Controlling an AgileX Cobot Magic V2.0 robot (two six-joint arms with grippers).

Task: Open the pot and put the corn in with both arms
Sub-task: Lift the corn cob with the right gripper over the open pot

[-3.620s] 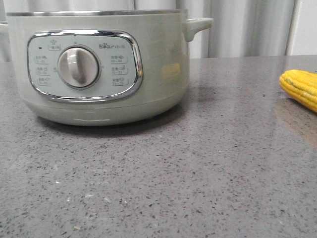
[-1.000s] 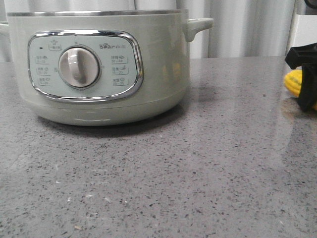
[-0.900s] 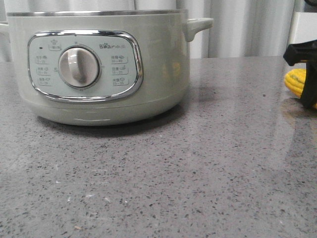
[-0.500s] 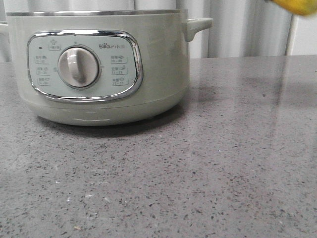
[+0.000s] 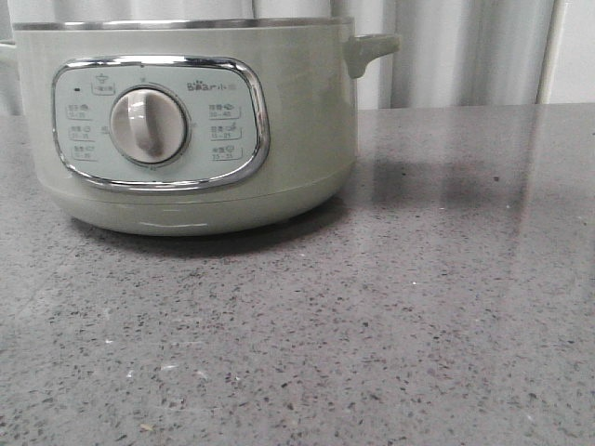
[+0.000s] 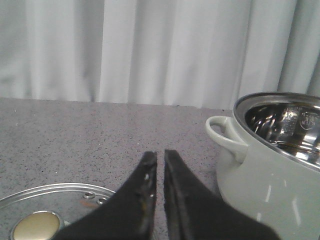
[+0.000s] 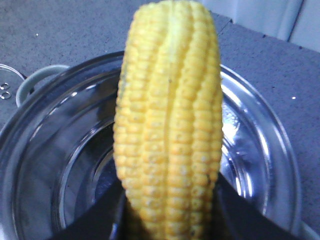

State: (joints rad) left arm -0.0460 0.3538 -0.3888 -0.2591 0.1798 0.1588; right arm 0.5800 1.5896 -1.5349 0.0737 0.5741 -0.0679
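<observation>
The right pincer (image 7: 167,220) is clamped on the corn (image 7: 167,120), its 2 dark fingers (image 7: 97,215) pressing either side of the cob's lower end. The cob stands out lengthwise from the pincer, rows of yellow kernels sharp in the right wrist view. Directly beyond the pincer lies the open mouth of the pot (image 7: 260,150), its shiny steel bowl ringing the cob on all sides, so the corn hangs over the opening, not resting on anything I can see.

Over on the other side, the left pincer (image 6: 159,160) is clenched on nothing, only a thin slit showing between its black tips. Just beside it sits the pot (image 6: 260,175), pale green, 1 side handle (image 6: 225,132) pointing toward the pincer, steel rim bare and uncovered. Near the pincer on its other side, the glass lid (image 6: 55,200) lies flat on the grey speckled bench (image 6: 100,130), brass-coloured knob (image 6: 35,227) up.

From the front, the pot (image 5: 297,121) stands on the bench (image 5: 390,325), its dial (image 5: 147,125) and chrome-framed panel facing us; neither pincer shows there.
</observation>
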